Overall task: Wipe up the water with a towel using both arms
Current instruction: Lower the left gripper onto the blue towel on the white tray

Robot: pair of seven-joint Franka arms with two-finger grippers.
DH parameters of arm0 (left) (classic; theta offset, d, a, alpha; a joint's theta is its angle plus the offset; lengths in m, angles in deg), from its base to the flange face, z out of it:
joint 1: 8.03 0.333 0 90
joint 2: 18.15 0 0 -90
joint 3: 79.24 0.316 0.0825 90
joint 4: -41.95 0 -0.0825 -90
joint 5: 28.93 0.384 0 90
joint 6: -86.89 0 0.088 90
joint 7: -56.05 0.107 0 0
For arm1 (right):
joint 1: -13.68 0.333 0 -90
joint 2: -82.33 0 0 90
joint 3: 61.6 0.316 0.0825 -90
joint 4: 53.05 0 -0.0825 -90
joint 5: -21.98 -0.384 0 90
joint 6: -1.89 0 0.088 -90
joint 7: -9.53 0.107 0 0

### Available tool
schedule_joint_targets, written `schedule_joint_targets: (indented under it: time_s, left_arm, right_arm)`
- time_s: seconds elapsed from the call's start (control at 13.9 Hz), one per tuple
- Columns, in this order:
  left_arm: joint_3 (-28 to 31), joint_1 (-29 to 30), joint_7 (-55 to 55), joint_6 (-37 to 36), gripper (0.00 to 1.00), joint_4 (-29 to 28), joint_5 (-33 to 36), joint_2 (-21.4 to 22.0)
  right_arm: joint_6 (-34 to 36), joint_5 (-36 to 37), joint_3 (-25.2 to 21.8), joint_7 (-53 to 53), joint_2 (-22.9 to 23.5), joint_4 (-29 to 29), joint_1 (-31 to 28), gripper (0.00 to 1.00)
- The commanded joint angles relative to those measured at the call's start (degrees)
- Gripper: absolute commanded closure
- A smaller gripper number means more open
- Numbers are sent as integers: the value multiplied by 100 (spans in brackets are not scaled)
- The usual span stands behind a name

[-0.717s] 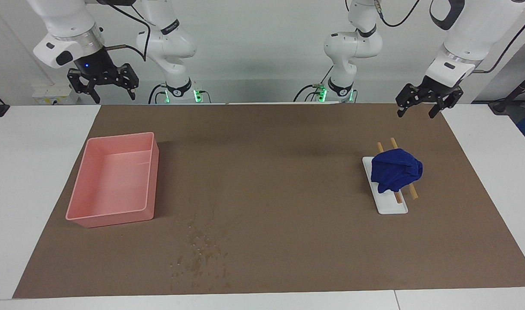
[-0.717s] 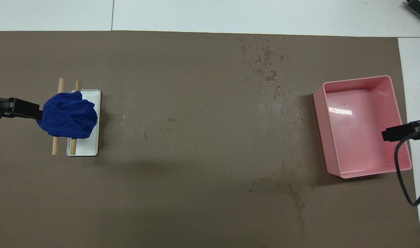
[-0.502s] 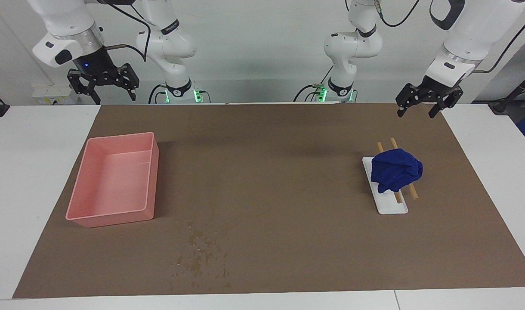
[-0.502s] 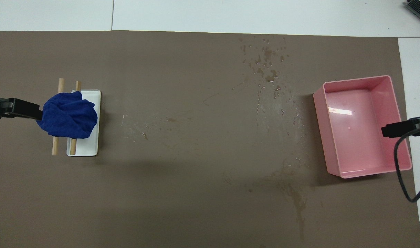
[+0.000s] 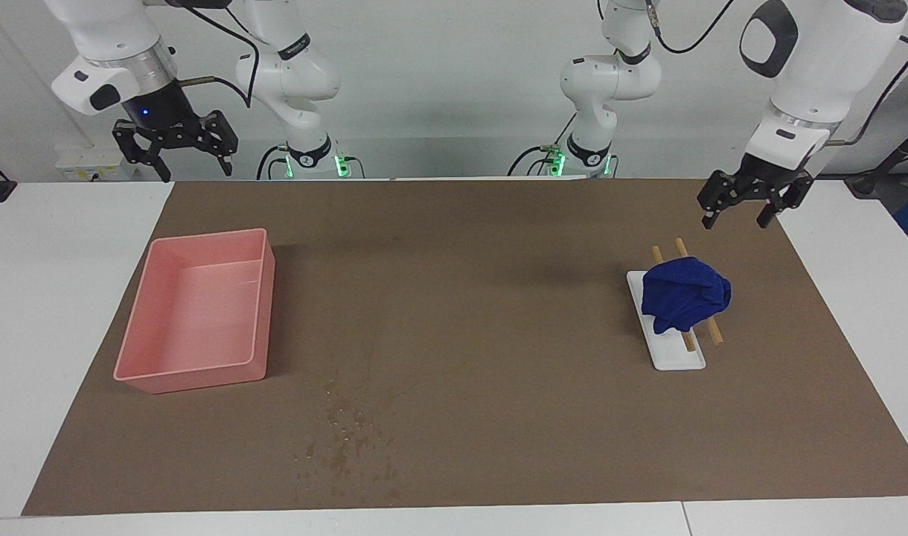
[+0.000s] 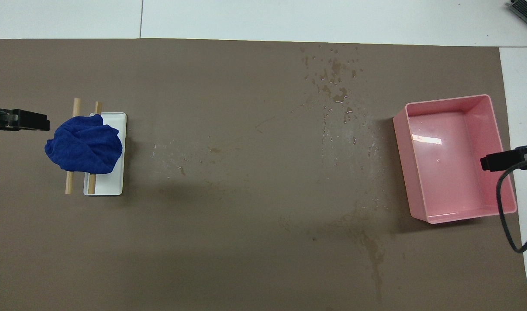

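The towel [image 5: 685, 294] [image 6: 84, 149] is a crumpled dark blue bundle that rests on two wooden rods [image 5: 714, 335], one on a small white tray [image 5: 681, 359] and one beside it, toward the left arm's end of the table. The water [image 5: 346, 439] [image 6: 334, 86] is a patch of droplets and damp specks on the brown mat, farther from the robots than the pink bin. My left gripper [image 5: 735, 222] hangs open in the air over the mat beside the towel, apart from it and holding nothing. My right gripper [image 5: 193, 173] hangs open and high over the robots' edge of the table, on the bin's side.
An empty pink bin [image 5: 201, 376] [image 6: 399, 142] stands on the mat toward the right arm's end. The brown mat [image 5: 461, 298] covers most of the white table. Faint dried streaks mark the mat's middle [image 6: 371, 250].
The left gripper has come down and forward toward the towel, and its wrist has turned more upright. The right gripper has barely moved. Towel, tray and bin have not moved.
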Motion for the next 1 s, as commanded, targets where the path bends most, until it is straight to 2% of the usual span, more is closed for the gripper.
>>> schedule_joint_targets:
  time_s: [0.0,0.07,0.22,0.36,0.57,0.72,0.79,0.93]
  left_arm:
    - [-13,239,-514,896,0,-319,158,-411]
    - [-21,230,-883,1150,0,-511,184,-465]
    - [-21,134,-1473,1765,0,-1265,194,-308]
    - [-48,107,-1782,2267,0,-1680,194,-289]
    - [-39,28,-1940,2348,0,-2006,194,-237]
    - [-39,28,-2038,2348,14,-2033,194,-237]
    - [-39,36,-2038,2348,25,-2112,194,-193]
    - [-39,28,-2047,2278,80,-2069,194,-192]
  right_arm:
    - [16,-103,34,72,-74,65,-77,0]
    - [16,-103,25,72,-74,66,-69,0]
    - [16,-103,34,72,-74,66,-77,0]
    - [16,-103,25,72,-74,66,-69,0]
    - [16,-103,34,72,-74,66,-69,0]
    - [16,-103,34,72,-74,66,-69,0]
    - [16,-103,34,72,-74,66,-69,0]
    - [16,-103,34,72,-74,66,-69,0]
